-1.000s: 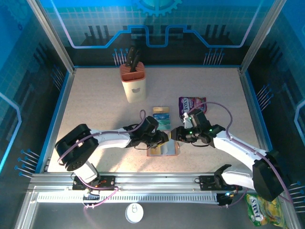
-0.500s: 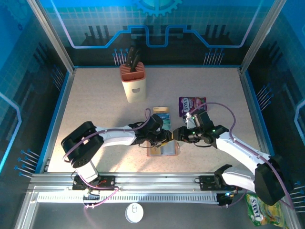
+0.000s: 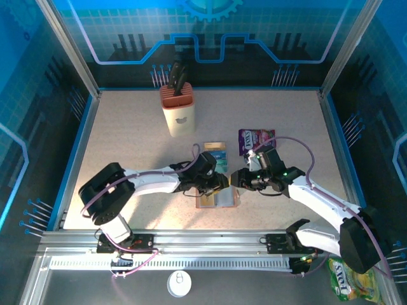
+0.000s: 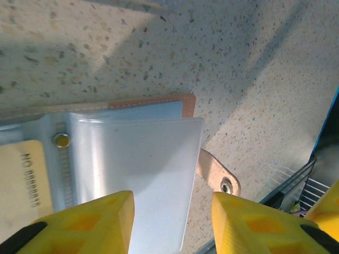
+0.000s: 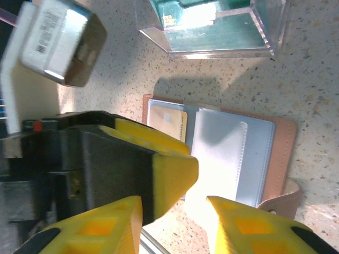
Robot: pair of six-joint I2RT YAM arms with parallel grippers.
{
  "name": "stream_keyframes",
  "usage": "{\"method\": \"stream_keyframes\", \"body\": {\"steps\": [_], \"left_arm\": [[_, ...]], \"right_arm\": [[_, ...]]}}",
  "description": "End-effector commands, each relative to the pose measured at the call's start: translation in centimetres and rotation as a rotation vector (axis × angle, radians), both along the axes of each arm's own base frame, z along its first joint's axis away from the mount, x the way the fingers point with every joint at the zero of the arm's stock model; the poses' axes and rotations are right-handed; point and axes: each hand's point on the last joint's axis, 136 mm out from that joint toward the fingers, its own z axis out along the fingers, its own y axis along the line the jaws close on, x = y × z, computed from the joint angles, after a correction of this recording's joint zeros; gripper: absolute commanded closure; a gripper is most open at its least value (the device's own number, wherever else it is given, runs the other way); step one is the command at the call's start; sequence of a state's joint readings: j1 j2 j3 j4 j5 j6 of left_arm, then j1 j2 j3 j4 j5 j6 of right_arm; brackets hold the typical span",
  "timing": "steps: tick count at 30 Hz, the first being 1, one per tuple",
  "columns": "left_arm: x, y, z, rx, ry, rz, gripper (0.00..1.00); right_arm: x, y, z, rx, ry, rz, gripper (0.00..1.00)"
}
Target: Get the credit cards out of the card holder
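Observation:
The brown card holder (image 3: pixel 218 200) lies open on the table, its clear sleeves (image 4: pixel 143 159) facing up and its snap strap (image 4: pixel 220 177) out to one side. A tan credit card (image 4: pixel 24 177) sits in a left pocket (image 5: pixel 170 123). My left gripper (image 3: pixel 221 184) hovers open over the holder's far edge; a sleeve corner lies under the gap between its fingers (image 4: pixel 172 225). My right gripper (image 3: pixel 236 180) faces it from the right, open (image 5: pixel 175 225), just above the holder (image 5: pixel 265 159). The left gripper's yellow finger (image 5: pixel 169 164) is close in front of it.
A clear plastic box (image 3: pixel 216 155) with teal cards (image 5: pixel 212 21) stands just behind the holder. A purple snack packet (image 3: pixel 254 138) lies at the back right and a knife block (image 3: pixel 178 113) at the back. The front rail (image 3: pixel 191 241) runs close below the holder.
Both grippers have shifted slightly to the right over the card holder. The left jaws opened a little, the right stayed the same. The holder stays open and flat.

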State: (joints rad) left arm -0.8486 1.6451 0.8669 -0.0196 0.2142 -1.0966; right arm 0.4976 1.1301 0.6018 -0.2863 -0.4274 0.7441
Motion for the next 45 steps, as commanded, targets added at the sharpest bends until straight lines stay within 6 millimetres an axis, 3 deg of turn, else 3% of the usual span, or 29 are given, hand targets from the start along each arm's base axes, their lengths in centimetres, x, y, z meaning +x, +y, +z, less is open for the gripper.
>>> {"method": "stream_keyframes", "body": {"steps": [1, 8, 16, 22, 34, 39, 45], "left_arm": [[0.0, 2.0, 1.0, 0.047, -0.042, 0.001, 0.62], [-0.5, 5.5, 0.8, 0.084, -0.058, 0.059, 0.78], [-1.8, 8.7, -0.2, 0.132, -0.054, 0.102, 0.88], [-2.4, 10.5, -1.2, 0.146, -0.048, 0.142, 0.92], [-2.4, 9.7, -2.3, 0.129, -0.015, 0.109, 0.95], [-2.2, 9.0, -2.4, 0.121, -0.010, 0.089, 0.96], [-2.1, 8.2, -2.5, 0.095, -0.003, 0.068, 0.97]], "right_arm": [[-0.3, 0.8, -0.2, 0.016, 0.020, 0.014, 0.64], [-0.6, 3.2, -1.1, 0.005, 0.047, 0.071, 0.67], [-1.0, 6.4, -2.8, 0.005, 0.075, 0.123, 0.70], [-1.3, 6.7, -4.9, -0.007, 0.105, 0.122, 0.71], [-2.3, 4.2, -9.2, -0.145, 0.157, 0.104, 0.73], [-2.2, 4.3, -8.9, -0.144, 0.151, 0.109, 0.73], [-1.7, 5.2, -7.1, -0.091, 0.120, 0.112, 0.73]]}}
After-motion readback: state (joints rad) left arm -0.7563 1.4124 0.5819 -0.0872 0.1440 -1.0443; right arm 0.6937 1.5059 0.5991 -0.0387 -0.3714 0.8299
